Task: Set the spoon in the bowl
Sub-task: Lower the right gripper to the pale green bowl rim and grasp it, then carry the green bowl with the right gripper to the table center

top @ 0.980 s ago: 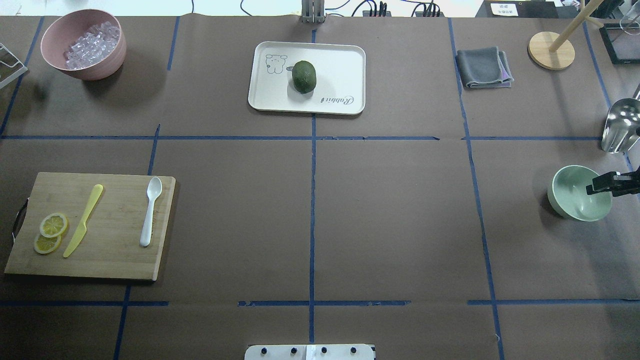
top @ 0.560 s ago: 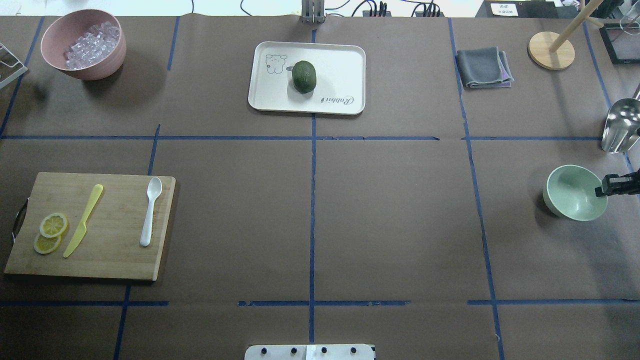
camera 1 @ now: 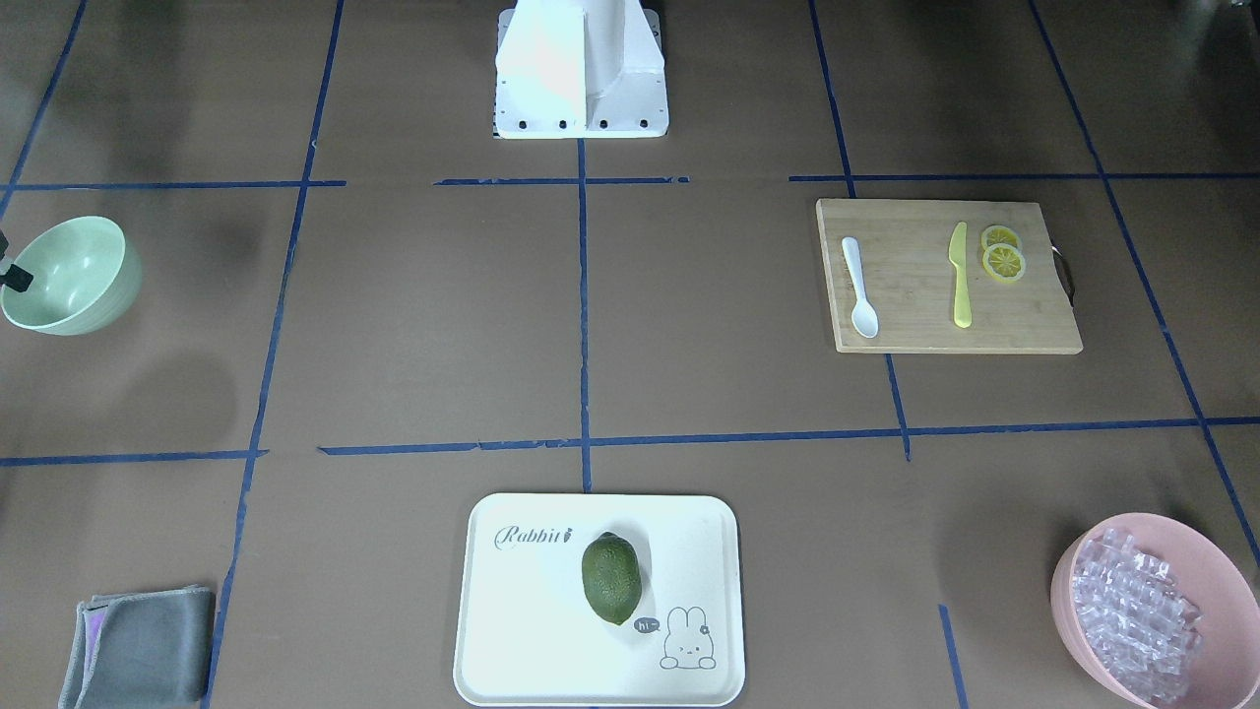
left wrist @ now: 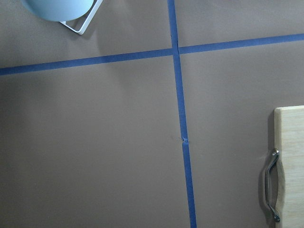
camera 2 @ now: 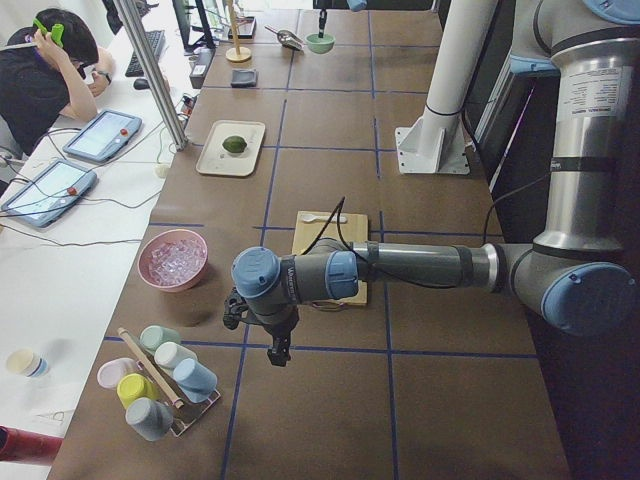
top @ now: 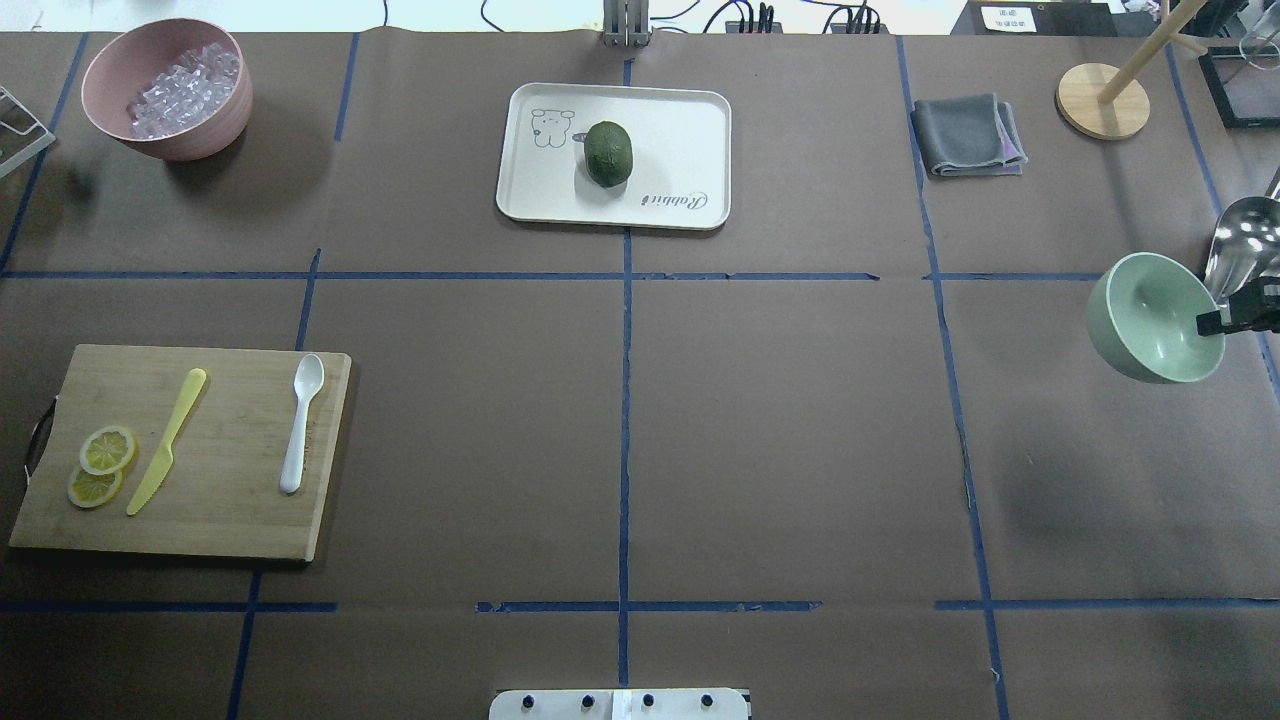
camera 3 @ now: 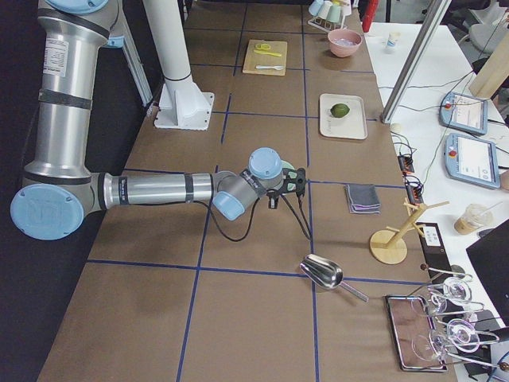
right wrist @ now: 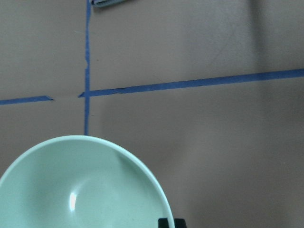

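The white spoon [top: 300, 420] lies on the wooden cutting board [top: 220, 510] at the left, scoop away from me; it also shows in the front view [camera 1: 859, 286]. The mint-green bowl [top: 1140, 310] is at the far right, tilted and lifted off the table. My right gripper [top: 1212, 322] is shut on its rim. The right wrist view shows the bowl [right wrist: 80, 190] empty, with both fingertips [right wrist: 171, 222] at its rim. My left gripper [camera 2: 278, 345] hangs over the table left of the board; it is open.
A yellow-green knife [top: 165, 440] and lemon slices [top: 100, 465] share the board. A pink bowl [top: 215, 120] of ice is far left. A tray [top: 680, 130] with a green fruit is far centre. A grey cloth [top: 968, 135] and a metal scoop [top: 1240, 250] are near the mint bowl.
The right gripper has closed on the mint bowl's rim and lifted it off the table, away from me. The spoon has not moved.
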`<state>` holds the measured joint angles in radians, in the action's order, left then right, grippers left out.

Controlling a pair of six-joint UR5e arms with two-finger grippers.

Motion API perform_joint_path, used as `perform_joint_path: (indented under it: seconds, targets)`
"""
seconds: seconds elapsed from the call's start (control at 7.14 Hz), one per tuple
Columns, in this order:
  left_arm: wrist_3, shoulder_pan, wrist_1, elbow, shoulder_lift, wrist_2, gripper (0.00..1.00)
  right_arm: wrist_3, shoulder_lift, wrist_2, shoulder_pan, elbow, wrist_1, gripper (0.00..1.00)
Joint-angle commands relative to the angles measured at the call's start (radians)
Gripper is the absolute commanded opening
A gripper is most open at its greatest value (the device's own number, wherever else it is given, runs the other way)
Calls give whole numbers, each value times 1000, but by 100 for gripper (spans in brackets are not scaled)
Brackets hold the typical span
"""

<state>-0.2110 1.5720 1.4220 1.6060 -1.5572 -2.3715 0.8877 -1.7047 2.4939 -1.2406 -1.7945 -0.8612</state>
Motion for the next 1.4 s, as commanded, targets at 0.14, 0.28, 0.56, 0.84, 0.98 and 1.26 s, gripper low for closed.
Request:
perform_joint_path:
  seconds: [0.14, 0.28, 0.56, 0.84, 0.98, 1.26]
  targets:
    - [1, 0, 0, -1, 0, 0, 100, 252, 190, -120, 198, -188, -240, 0]
    - [-1, 0, 0, -2, 0, 0, 100, 295, 297, -235, 301, -251, -432, 0]
    - [1, 0, 0, -2, 3, 0, 100, 478, 484, -489, 578, -240, -536, 1]
    - [1, -1, 0, -2, 2, 0, 100, 586, 627, -688, 755, -110, -536, 1]
    - [-1, 0, 0, -2, 3, 0, 100, 605, 683, -740, 791, -41, -533, 1]
    - [-1, 0, 0, -2, 3, 0, 100, 606, 732, -765, 813, 44, -532, 2]
